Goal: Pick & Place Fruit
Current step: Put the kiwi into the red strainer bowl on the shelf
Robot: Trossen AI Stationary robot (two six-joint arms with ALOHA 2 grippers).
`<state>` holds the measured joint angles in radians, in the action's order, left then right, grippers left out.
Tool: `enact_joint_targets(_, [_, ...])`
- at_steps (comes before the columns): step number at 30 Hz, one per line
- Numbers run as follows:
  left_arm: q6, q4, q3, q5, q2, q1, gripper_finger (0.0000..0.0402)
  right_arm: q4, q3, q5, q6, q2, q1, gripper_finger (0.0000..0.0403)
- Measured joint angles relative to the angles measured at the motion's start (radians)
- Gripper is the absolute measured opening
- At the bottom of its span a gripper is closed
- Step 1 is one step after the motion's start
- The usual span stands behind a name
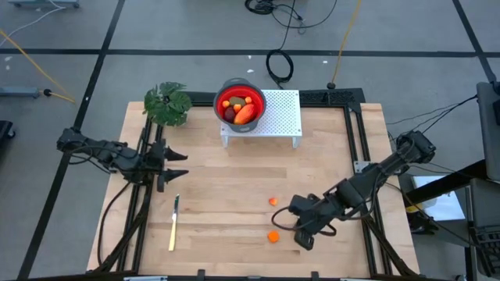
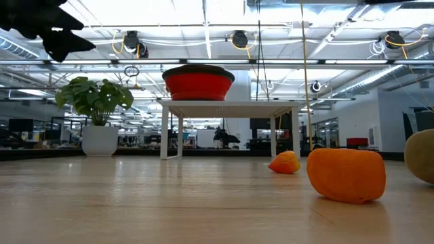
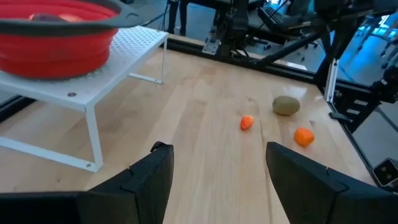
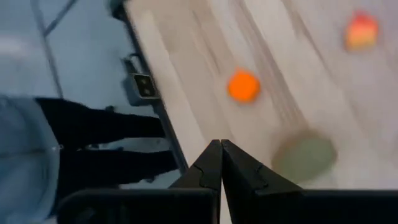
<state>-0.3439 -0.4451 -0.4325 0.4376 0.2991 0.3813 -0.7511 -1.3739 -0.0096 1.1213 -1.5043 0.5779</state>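
The right gripper (image 1: 303, 236) hangs well above the worktop (image 1: 226, 187) near its front edge, right of centre, its two fingers (image 4: 219, 163) pressed together with nothing between them. Three loose fruit pieces lie close by. An olive-brown oval (image 4: 305, 157) sits on the worktop well below the closed fingertips, apart from them; in the high view the arm hides it. A small orange piece (image 1: 273, 236) rests just to the left of the gripper, near the front edge, and a second orange piece with a reddish side (image 1: 273, 201) lies a little farther back toward the middle of the worktop.

The rest of the fruit sits in the red bowl (image 1: 221, 106) on the white perforated stand (image 1: 283, 113) at the back edge: an elongated red-orange piece (image 1: 245, 114), tiny orange ones and a dark one.

The left gripper (image 1: 178, 166) waits above the left side, fingers spread, holding nothing.
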Motion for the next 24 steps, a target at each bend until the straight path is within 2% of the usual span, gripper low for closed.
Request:
enact_joint_targets(8, [-0.024,0.0,0.013,-0.001,-0.001,0.0,0.0255,-0.088,0.03,-0.128,0.297,0.001,0.014,0.0])
enact_joint_targets(11, [-0.021,0.001,0.013,-0.001,-0.001,0.0,0.0255,-0.079,0.053,-0.171,0.334,0.005,0.013,0.0])
enact_joint_targets(17, [-0.024,0.001,0.013,-0.001,-0.001,0.0,0.0255,-0.062,0.078,-0.178,0.35,0.005,0.012,0.0005])
enact_joint_targets(24, [-0.025,0.001,0.013,0.001,-0.001,0.0,0.0255,-0.061,0.099,-0.178,0.388,0.005,0.006,0.0048])
